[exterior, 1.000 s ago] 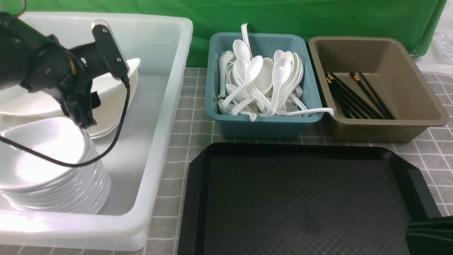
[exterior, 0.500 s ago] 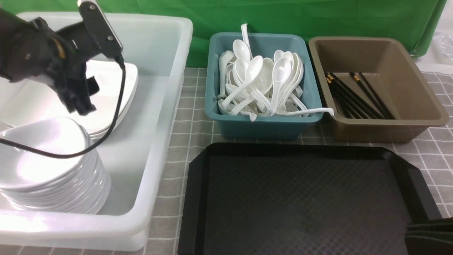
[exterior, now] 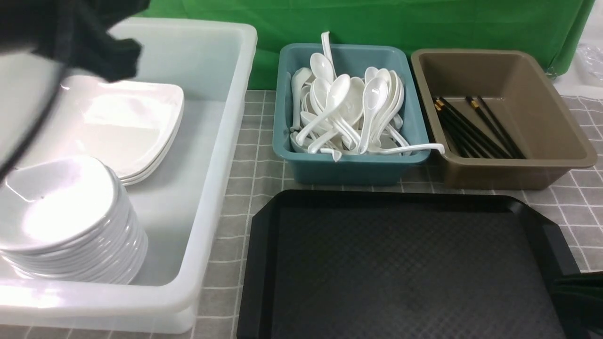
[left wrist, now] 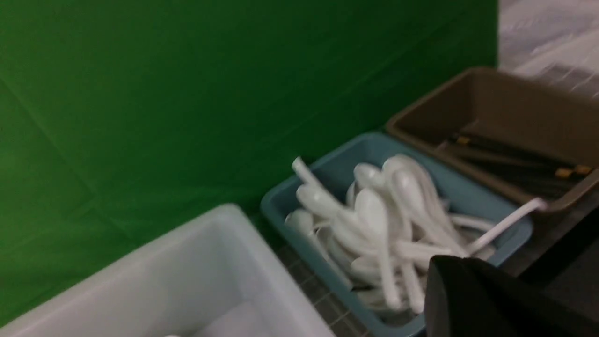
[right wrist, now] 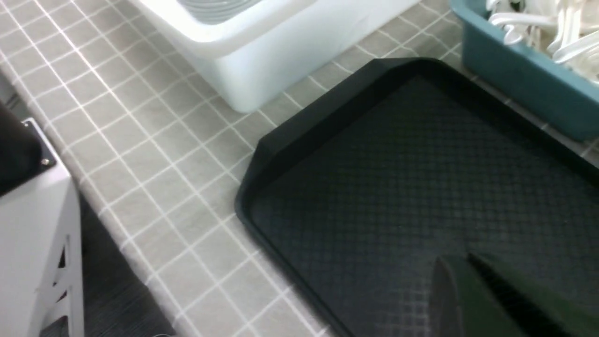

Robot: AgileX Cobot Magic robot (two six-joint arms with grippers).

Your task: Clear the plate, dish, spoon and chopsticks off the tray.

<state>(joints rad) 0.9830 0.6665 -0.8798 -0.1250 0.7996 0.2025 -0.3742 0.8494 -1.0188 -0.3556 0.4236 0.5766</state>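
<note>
**A:** How far along is the clearing, going by what lies where?

**B:** It looks finished, or all but. Take the tray (exterior: 405, 268) as the landmark: its diamond-pattern floor is bare in the front view, and nothing sits on the part the right wrist view shows.

**A:** And the biggest piece, the plate?

**B:** The plate (exterior: 127, 122) lies in the white tub (exterior: 221, 155), to the left of the tray, on top of a few like it. Nearer the front of that tub stands a stack of small dishes (exterior: 66, 221); which one came off the tray I cannot tell.

**A:** The chopsticks?

**B:** Beyond the tray's far right corner, in the brown bin (exterior: 518, 169): the chopsticks (exterior: 476, 127) rest slanted on its floor among other black sticks.

**A:** The spoon?

**B:** The teal bin (exterior: 348, 167), just beyond the tray's far edge, holds a heap of white spoons (exterior: 348, 113). The one from the tray cannot be singled out.

**A:** The hands?

**B:** The left hand (exterior: 108, 52) is a dark blur above the tub's far end, its fingers together and nothing seen in them. Of the right hand (right wrist: 461, 292), only dark fingertips show over the tray's near right corner, together and empty.

**A:** Anything left?

**B:** By my judgement, only parking the arms.
</note>
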